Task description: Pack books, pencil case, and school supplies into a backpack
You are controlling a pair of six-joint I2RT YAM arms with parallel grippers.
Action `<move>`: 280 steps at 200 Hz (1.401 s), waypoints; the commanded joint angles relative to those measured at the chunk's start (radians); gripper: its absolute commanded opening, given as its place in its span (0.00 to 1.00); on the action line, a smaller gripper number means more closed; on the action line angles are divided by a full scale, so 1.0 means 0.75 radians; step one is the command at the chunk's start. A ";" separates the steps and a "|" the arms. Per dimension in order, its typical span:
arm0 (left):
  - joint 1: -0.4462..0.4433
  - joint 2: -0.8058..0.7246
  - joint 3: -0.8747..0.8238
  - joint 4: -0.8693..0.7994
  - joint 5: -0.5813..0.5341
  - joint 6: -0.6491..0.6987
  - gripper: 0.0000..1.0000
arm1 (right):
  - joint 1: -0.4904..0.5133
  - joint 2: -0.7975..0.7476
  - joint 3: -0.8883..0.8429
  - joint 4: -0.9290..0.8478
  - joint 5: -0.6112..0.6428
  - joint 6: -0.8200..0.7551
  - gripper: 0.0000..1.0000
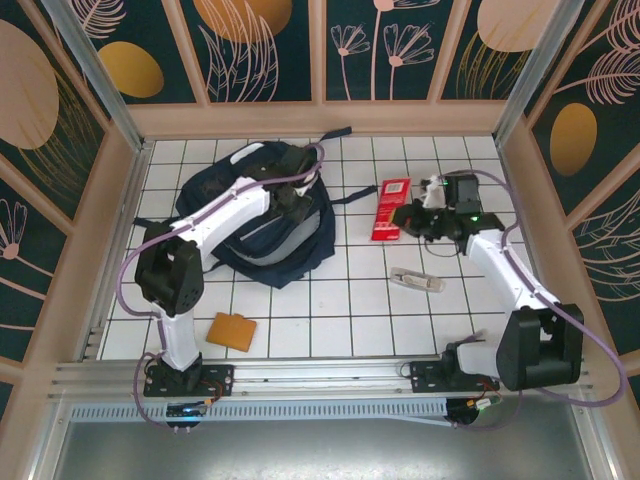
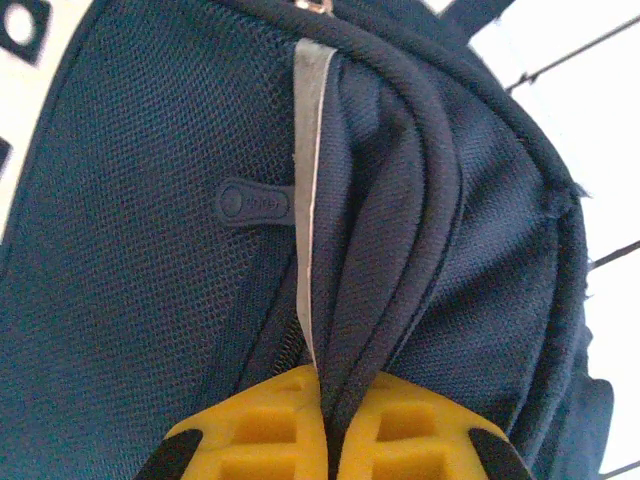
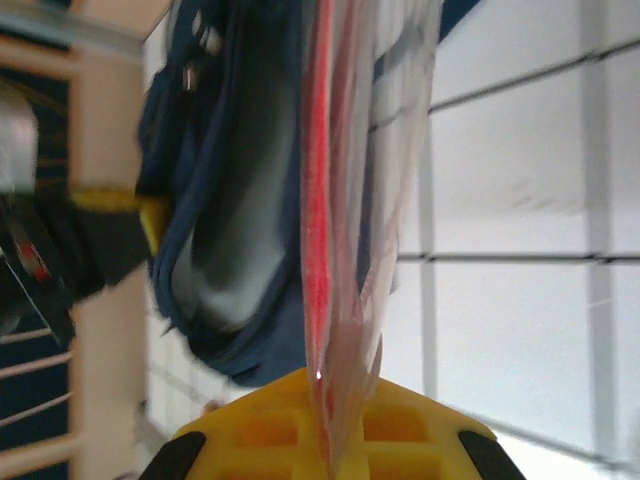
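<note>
- White-tiled table (image 1: 340,310), boxed in by dark walls (image 1: 265,45) painted with gold discs and pale leaf outlines.
- Backpack (image 1: 262,235): navy, lying flat on the left-centre tiles towards the back, with black straps trailing off its right side.
- Left gripper (image 1: 292,203): reaches over the backpack's upper right part. In the left wrist view its yellow fingers (image 2: 250,425) are closed tight on a raised fold of navy fabric, and a thin white stripe (image 2: 310,150) runs straight down into the pinch.
- Zip pull (image 2: 250,203): a small dark rubber tab, just left of the stripe on the mesh panel.
- Red rectangle (image 1: 390,208): flat, with white print, held above the tiles right of the backpack and apart from it, long side running front to back.
- Right gripper (image 1: 408,218): at the red rectangle's right edge. The right wrist view shows it closed on that item, seen edge-on inside a clear wrapper (image 3: 400,120). The item is off the tiles.
- Pale piece (image 1: 416,281): slim and elongated, lying loose on the tiles nearer than the right gripper, touching nothing.
- Orange pad (image 1: 232,330): a tan square, flat near the front edge, just right of the left arm's base and well apart from the backpack.
</note>
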 commanded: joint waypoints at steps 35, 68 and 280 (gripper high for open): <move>-0.003 -0.037 0.364 -0.130 0.116 -0.206 0.00 | 0.345 0.071 -0.053 0.519 0.075 0.529 0.00; -0.003 -0.028 0.469 -0.125 0.143 -0.276 0.00 | 0.450 0.307 -0.027 0.876 0.164 0.806 0.00; 0.132 -0.067 0.273 0.079 0.246 -0.239 0.00 | 0.644 0.727 0.071 1.066 0.460 1.061 0.57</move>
